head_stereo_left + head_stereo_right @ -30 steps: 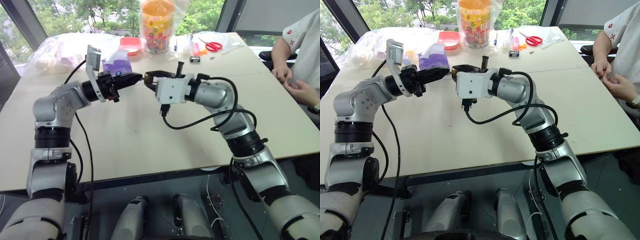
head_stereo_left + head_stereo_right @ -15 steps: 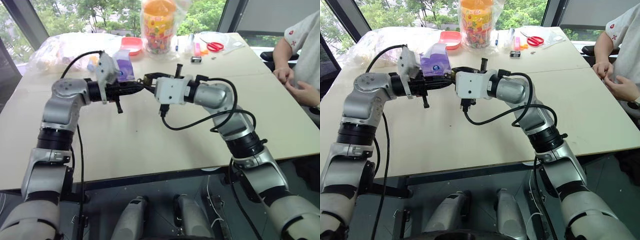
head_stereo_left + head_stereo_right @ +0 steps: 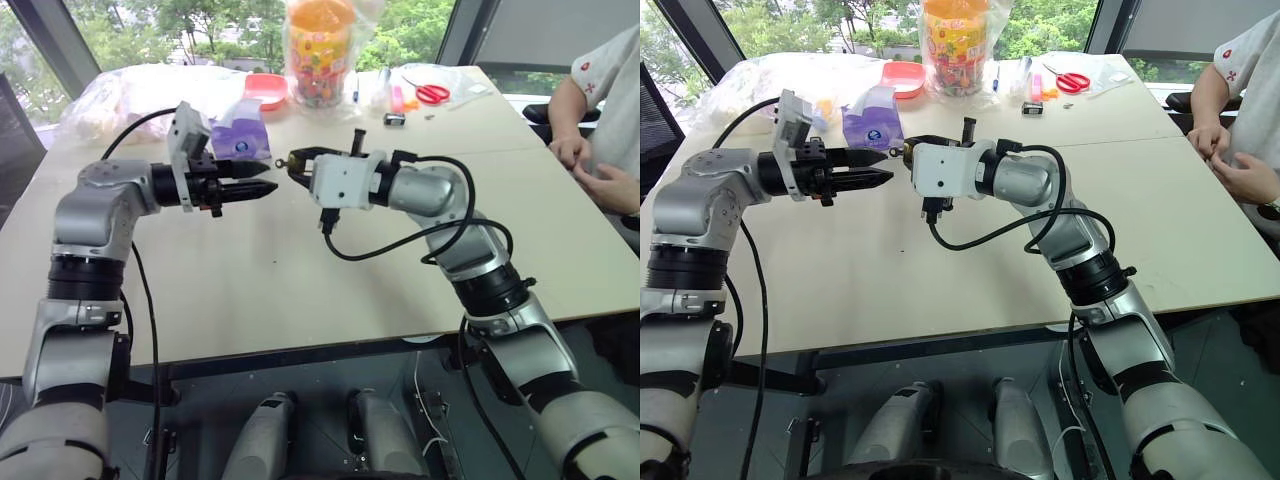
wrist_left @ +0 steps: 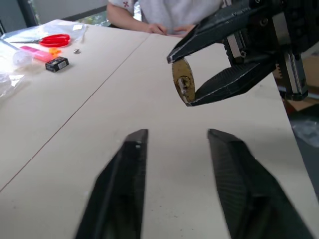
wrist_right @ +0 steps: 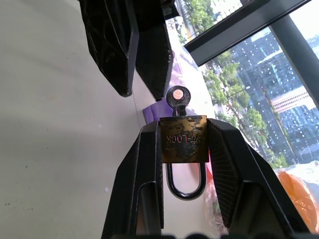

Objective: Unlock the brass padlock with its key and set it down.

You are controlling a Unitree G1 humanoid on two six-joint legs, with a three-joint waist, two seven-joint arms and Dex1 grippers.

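Observation:
The brass padlock (image 5: 183,139) is pinched by its sides in my right gripper (image 5: 183,124), which is shut on it above the table (image 3: 300,280). Its silvery shackle (image 5: 184,183) points back toward the wrist. The key (image 5: 178,98) stands in the keyhole, its round head sticking out toward my left gripper. In the left wrist view the padlock (image 4: 183,82) shows its keyhole face between the right arm's black fingers (image 4: 227,82). My left gripper (image 3: 268,181) hangs a short way to the left of the key, level, open, with nothing between its fingers (image 4: 124,169).
A person sits at the table's right side, hands (image 3: 590,170) resting at its edge. At the back stand a jar of colourful pieces (image 3: 315,50), a purple pouch (image 3: 238,138), a red bowl (image 3: 263,90), red scissors (image 3: 428,93) and clear plastic bags (image 3: 120,95).
My left gripper has let go of the key, opened and drawn back to the left, rolling its wrist. The right gripper with the padlock has stayed put.

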